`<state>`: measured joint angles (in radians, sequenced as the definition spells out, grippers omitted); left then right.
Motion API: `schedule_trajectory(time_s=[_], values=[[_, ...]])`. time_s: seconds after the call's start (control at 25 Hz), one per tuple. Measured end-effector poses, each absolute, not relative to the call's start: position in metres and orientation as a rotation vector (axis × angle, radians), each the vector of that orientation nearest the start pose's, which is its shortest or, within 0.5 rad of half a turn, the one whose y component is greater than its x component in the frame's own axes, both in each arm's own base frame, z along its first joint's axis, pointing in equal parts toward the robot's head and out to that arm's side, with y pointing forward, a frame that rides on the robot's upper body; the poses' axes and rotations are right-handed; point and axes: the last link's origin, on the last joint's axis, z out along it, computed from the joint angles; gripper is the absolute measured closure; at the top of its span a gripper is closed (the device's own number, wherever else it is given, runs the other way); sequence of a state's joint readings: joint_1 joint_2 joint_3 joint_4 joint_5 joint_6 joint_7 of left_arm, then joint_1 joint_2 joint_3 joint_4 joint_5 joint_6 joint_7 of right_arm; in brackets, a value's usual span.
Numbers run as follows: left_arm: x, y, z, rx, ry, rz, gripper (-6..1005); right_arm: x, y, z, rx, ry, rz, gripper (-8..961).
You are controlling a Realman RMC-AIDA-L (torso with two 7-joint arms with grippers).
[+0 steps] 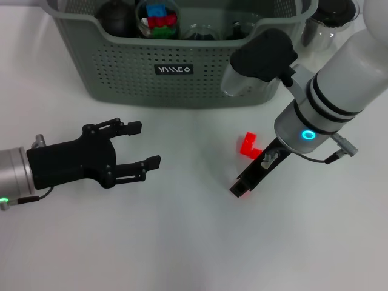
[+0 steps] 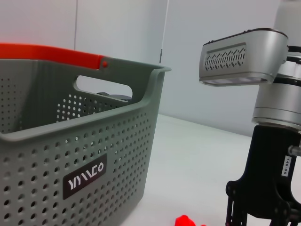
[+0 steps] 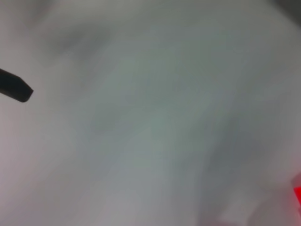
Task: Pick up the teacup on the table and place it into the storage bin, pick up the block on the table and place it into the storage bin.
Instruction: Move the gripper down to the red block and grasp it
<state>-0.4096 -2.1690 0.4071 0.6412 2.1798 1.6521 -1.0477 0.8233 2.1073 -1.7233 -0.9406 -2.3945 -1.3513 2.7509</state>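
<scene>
Right gripper (image 1: 247, 182) is down by the red block (image 1: 248, 144) (jaw state unclear). Left gripper (image 1: 140, 145) hovers wide open near the bin (image 1: 121, 66).

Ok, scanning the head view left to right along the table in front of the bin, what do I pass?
Open black left gripper → small red block on the white table → right gripper, angled down beside the block.
</scene>
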Motion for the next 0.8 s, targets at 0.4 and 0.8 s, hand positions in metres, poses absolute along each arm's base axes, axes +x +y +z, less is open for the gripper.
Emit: schedule_trajectory(time_s=[0.4,0.8], values=[[-0.3014,0.2719,-0.0188,-2.639,-0.5,-0.73,175,0.1547,0.3391,-0.1068,-2.748,1.011,-0.674,526],[-0.3009,0.2724,-0.0188,-2.64,-0.498,-0.731,175,0.1591,0.3377,-0.1105,-2.736,1.008,-0.695,530]])
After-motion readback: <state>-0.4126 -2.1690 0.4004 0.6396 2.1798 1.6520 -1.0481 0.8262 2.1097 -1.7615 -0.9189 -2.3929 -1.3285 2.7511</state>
